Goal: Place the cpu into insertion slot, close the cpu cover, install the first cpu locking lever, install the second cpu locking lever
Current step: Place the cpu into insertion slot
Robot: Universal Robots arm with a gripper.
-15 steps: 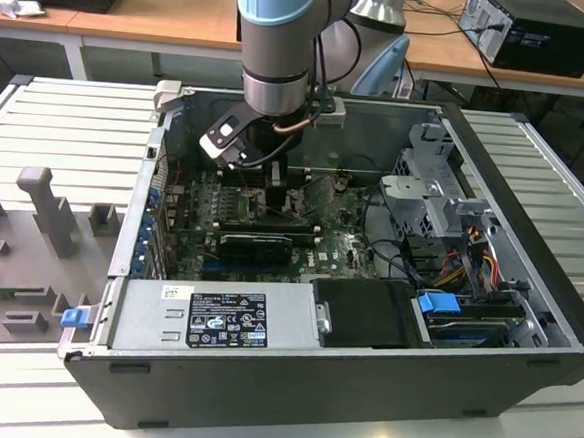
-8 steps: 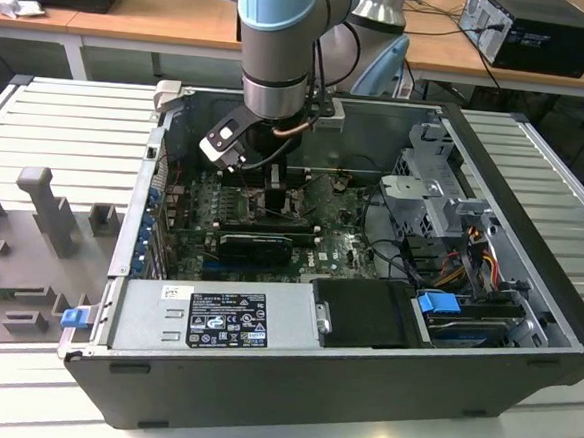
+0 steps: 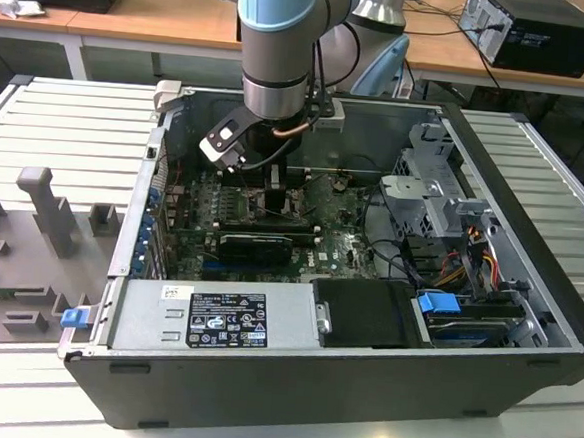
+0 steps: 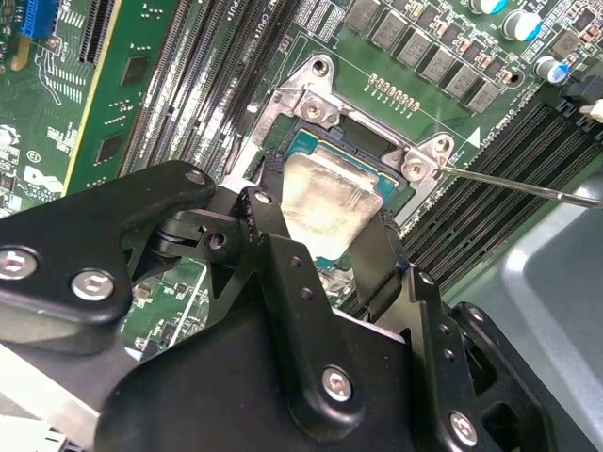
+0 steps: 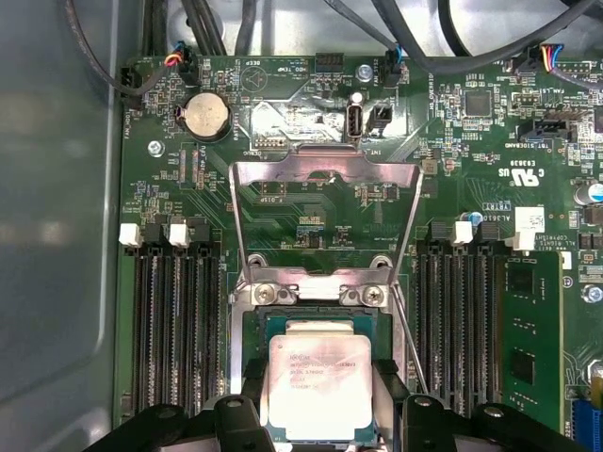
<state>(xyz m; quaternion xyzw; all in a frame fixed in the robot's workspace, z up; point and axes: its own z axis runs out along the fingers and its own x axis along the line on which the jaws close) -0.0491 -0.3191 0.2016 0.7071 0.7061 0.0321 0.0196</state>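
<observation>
Item one: the cpu (image 5: 318,377) lies with its silvery top upward, square within the metal rim of the insertion slot (image 4: 300,94). Its green edge shows just inside that rim. I cannot tell whether it is fully seated or sits a little above the contacts.

Item two: my gripper (image 5: 320,403) is directly over the slot, with the cpu between its two black fingers (image 5: 388,405). Each finger rests against an opposite edge of the cpu, so I record the grip as clenched on the cpu.

Item three: the cpu cover (image 5: 273,171) is swung open, away from the slot, and joined to it along one side of the rim. The green board (image 5: 471,169) shows through its cut-out centre. The cover is clear of both the cpu and my fingers.

Item four: a thin wire lever (image 4: 528,185) runs out from one corner of the rim and slants across the long black memory slots (image 5: 179,320). These slots flank the insertion slot on two sides. A round coin battery (image 5: 204,115) sits on the board beyond the open cover.

Item five: in the exterior view my arm (image 3: 275,37) reaches down into the open computer case (image 3: 534,196), its wrist low over the board, toward the exterior view's left of the case. A grey power supply box (image 3: 215,319) lies along the near wall. The case rests on a ribbed metal table (image 3: 68,123)
</observation>
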